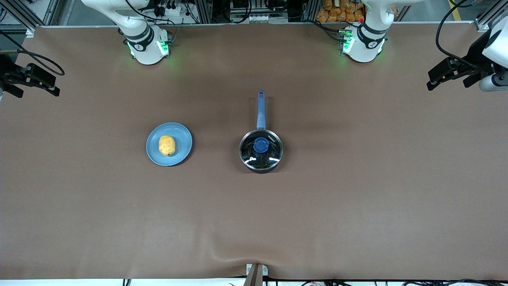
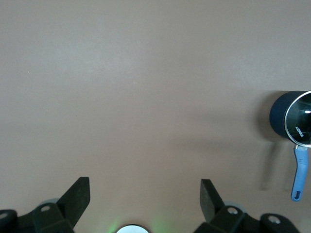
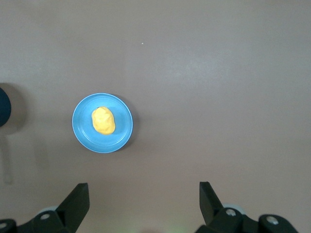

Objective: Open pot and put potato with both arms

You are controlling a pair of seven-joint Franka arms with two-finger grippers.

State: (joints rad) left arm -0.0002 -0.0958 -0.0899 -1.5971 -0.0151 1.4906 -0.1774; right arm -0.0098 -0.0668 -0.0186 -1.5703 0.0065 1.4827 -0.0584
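Two grippers, left gripper point(image 2: 145, 199) and right gripper point(image 3: 144, 204), fingers spread, empty; lidded pot point(image 1: 260, 150), potato point(image 1: 167, 145) on plate point(image 1: 180, 155)

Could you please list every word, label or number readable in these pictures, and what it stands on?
White brand word on the rim of the pot's glass lid: too small to read with certainty.
Nothing legible on the potato, the blue plate or the table.

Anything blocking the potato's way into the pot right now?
Yes: the glass lid sits on the pot, closing it. The potato lies on the blue plate, with bare table between plate and pot. Both grippers, left and right, hang open at the table's ends.
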